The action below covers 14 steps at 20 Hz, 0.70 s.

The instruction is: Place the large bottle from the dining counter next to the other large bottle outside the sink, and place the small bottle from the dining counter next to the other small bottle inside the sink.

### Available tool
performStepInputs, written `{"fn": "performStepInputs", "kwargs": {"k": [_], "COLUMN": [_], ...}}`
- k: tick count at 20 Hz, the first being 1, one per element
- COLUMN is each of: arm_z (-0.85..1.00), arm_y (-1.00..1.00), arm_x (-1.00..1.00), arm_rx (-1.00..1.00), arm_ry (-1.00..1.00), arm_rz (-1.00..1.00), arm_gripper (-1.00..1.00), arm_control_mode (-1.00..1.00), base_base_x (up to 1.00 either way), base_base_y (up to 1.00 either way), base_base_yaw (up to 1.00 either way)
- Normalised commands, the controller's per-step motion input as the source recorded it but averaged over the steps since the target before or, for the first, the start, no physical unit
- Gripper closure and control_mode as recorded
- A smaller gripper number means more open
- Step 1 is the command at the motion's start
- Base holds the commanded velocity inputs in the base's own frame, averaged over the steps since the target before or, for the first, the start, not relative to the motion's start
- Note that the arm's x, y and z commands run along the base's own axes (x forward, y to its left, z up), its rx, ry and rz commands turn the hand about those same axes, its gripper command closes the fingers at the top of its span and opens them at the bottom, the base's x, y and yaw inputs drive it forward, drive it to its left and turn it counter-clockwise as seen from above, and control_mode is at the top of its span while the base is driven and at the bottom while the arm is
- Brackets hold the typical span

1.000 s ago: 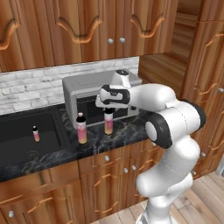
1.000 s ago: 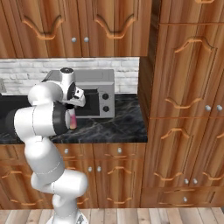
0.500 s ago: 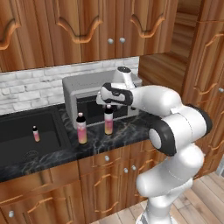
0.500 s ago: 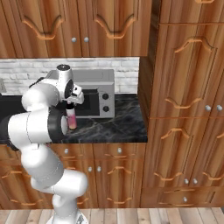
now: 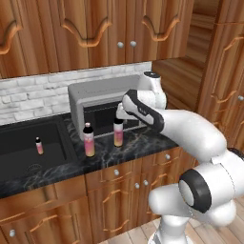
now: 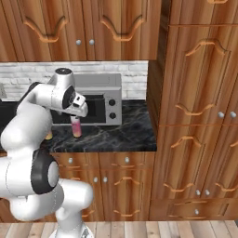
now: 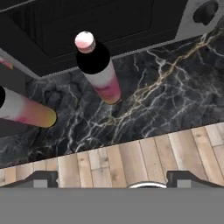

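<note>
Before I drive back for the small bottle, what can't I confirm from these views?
- Tool: left base view; the fingers are too small to tell apart.
- Second large bottle: hand view; its top is cut off by the left edge.
- Small bottle in the sink: left base view; too small to read any detail.

A boxy grey microwave with a dark glass door (image 5: 97, 102) stands on the black marble counter with pale veins (image 6: 118, 132), its back to a whitish brick backsplash (image 5: 28, 97) — two round dark knobs (image 6: 112, 109) sit one above the other at the right end of its front. Carved brown wooden wall cabinets with small round knobs (image 5: 90, 28) hang above; matching base cabinets (image 6: 125, 186) run beneath the counter. A tall wooden pantry unit (image 6: 200, 107) rises just right of the counter — pale plank flooring (image 7: 131, 159) lies below.
</note>
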Motion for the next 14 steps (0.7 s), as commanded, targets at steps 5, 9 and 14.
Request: {"fn": "performStepInputs", "kwargs": {"k": [5,9,14], "arm_z": [0.13,-0.01,-0.09], "arm_y": [0.0,0.0,-0.01], "arm_x": [-0.74,-0.77,-0.45], "arm_rx": [-0.12,-0.15,-0.02], "arm_ry": [0.23,0.09,-0.03], "arm_rz": [0.07,0.14,0.09], "arm_gripper": [-1.0,-1.0,-1.0], "arm_control_mode": [-1.0,-1.0,-1.0], "base_base_x": [0.0,0.0,0.0], "base_base_y": [0.0,0.0,0.0], "base_base_yaw": [0.0,0.0,0.0]}}
